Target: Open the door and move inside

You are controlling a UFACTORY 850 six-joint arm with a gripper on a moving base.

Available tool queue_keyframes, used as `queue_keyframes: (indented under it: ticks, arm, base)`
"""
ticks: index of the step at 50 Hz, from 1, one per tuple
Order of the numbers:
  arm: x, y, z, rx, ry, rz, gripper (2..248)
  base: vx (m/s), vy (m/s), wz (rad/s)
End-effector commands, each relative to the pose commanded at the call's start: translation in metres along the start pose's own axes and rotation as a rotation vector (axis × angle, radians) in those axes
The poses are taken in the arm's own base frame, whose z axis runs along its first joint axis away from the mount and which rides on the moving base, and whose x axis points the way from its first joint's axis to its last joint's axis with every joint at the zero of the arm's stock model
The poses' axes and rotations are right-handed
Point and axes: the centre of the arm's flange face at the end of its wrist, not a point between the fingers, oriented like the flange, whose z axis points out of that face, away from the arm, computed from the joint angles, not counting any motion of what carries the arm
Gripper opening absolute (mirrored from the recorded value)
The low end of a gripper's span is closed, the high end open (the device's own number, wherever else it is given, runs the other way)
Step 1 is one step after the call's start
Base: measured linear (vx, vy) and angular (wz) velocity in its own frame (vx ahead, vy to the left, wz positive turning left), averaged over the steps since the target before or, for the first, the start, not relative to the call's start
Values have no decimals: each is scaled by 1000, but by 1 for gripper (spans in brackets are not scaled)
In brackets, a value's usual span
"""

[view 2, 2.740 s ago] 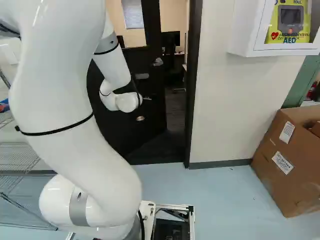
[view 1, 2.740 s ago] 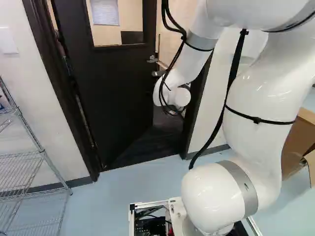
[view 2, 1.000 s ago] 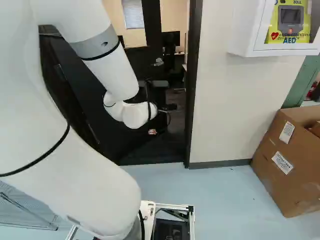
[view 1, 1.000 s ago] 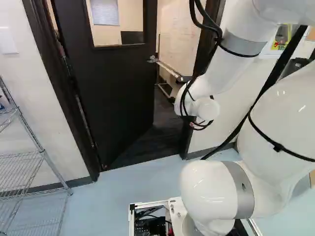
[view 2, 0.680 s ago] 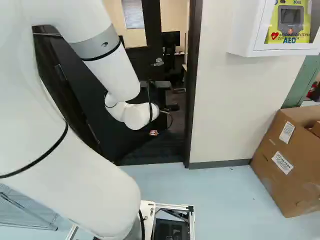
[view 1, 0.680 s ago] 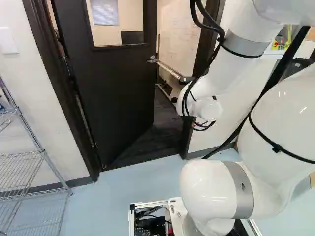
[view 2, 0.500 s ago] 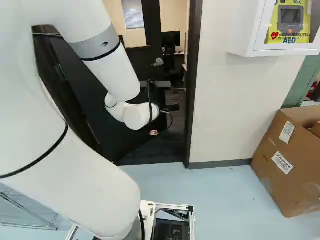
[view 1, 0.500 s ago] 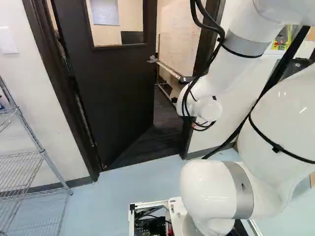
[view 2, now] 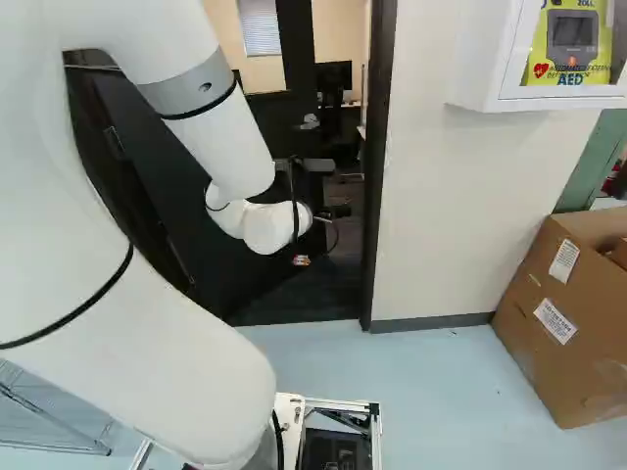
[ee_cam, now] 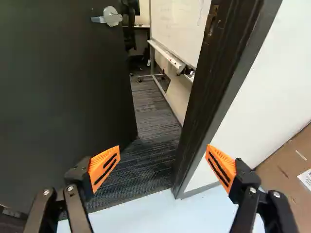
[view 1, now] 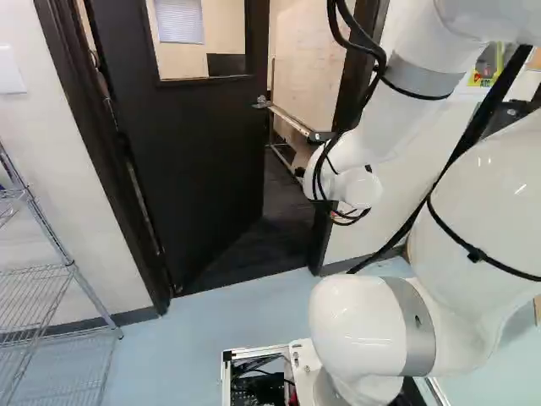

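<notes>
The dark door (view 1: 190, 144) stands partly open, swung into the room beyond. Its lever handle (view 1: 262, 102) is on the free edge, and the same handle (ee_cam: 111, 17) shows ahead of the gripper in the wrist view. Dark carpet fills the doorway (ee_cam: 150, 145). In the right base view only a bit of my gripper (view 2: 301, 260) shows below the white wrist, in front of the opening. Seen from the wrist, the gripper (ee_cam: 163, 149) has its orange pads wide apart with nothing between them, touching neither door nor frame.
The right door post (ee_cam: 209, 92) rises close ahead of the gripper, with white wall beside it. A wire shelf (view 1: 59, 288) stands left of the door. Cardboard box (view 2: 563, 313) and AED cabinet (view 2: 480, 59) are on the right. A whiteboard (ee_cam: 177, 24) stands inside.
Since the oldest frames, my arm's wrist has swung right, away from the door's handle side toward the right post, then stopped. The base has just moved slightly forward. The door's opening looks unchanged.
</notes>
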Motion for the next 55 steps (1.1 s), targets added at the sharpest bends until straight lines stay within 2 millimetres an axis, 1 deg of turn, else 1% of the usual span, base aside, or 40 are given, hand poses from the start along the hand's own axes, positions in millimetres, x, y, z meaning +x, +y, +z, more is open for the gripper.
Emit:
queue_keyframes:
  ticks: [9, 55]
  arm:
    - [0, 0, 0, 0, 0, 0, 247]
    - [0, 0, 0, 0, 0, 0, 247]
  base:
    - [107, 53, 112]
    - [96, 77, 221]
